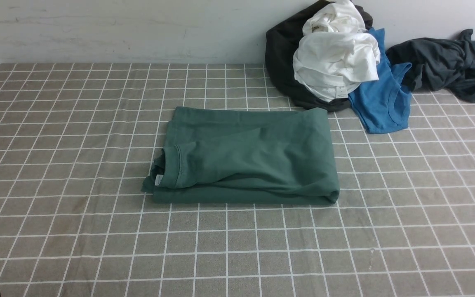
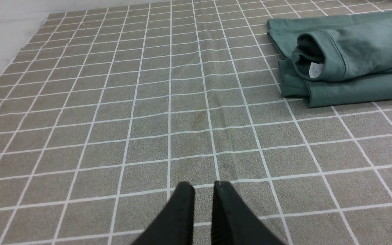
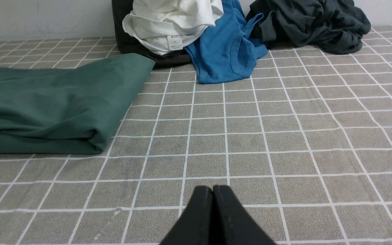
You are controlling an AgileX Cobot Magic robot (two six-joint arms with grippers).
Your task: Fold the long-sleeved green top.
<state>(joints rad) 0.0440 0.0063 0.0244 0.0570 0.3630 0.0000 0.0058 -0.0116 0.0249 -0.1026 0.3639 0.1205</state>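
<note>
White garment (image 3: 172, 20): neck label (image 3: 175, 42) reads "SIZE"; smaller lines illegible. Green long-sleeved top (image 2: 352, 58): white label (image 2: 314, 69) unreadable.

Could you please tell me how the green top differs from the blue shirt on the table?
The green top is folded into a neat rectangle; the blue shirt lies loose and unfolded. The green top sits alone mid-table, while the blue shirt is tucked partly under the white garment by the wall. Both rest on the checked tablecloth.

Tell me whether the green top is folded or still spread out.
Folded: the green long-sleeved top lies as a compact layered rectangle, collar and label at one end, stacked edges visible.
</note>
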